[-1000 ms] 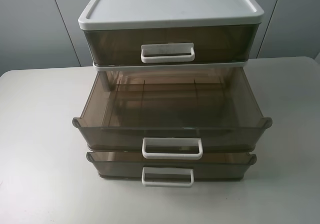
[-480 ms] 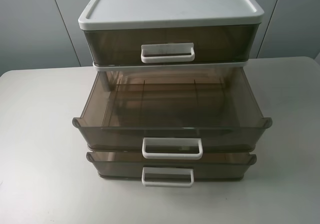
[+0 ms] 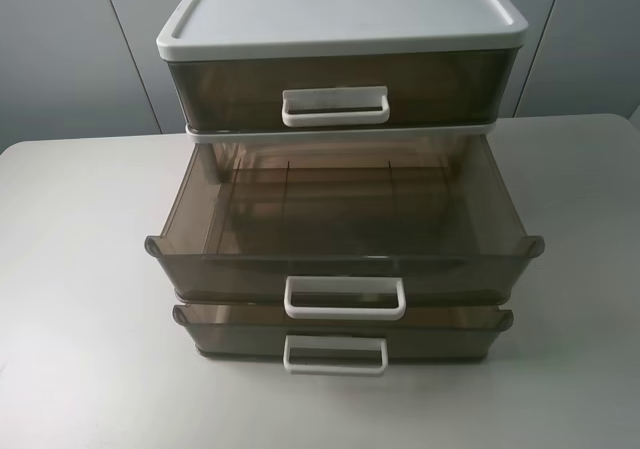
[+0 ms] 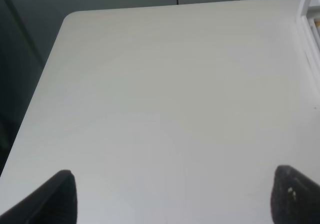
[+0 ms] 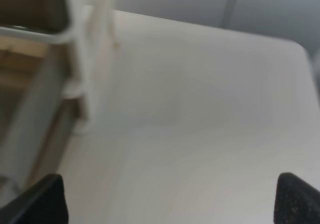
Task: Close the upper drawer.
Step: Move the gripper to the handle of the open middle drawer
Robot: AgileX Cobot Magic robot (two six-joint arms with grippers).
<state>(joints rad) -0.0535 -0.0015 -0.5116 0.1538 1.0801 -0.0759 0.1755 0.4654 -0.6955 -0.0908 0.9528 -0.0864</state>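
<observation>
The upper drawer [image 3: 220, 274] is the middle tier of the three-drawer unit, smoky brown and translucent, with a white loop handle [image 3: 345, 297]. It is pulled far out toward the front and is empty. Its side wall shows blurred in the right wrist view [image 5: 35, 119]. Neither gripper appears in the exterior high view. My left gripper [image 4: 172, 199] is open over bare table, away from the unit. My right gripper [image 5: 170, 199] is open over the table beside the unit's right side.
The top drawer [image 3: 335, 87] under the white lid [image 3: 340, 9] is shut. The lowest drawer [image 3: 230, 337] sticks out a little. The unit stands mid-table on the white table [image 3: 80, 269]. A white corner of the unit's frame [image 4: 311, 14] shows in the left wrist view.
</observation>
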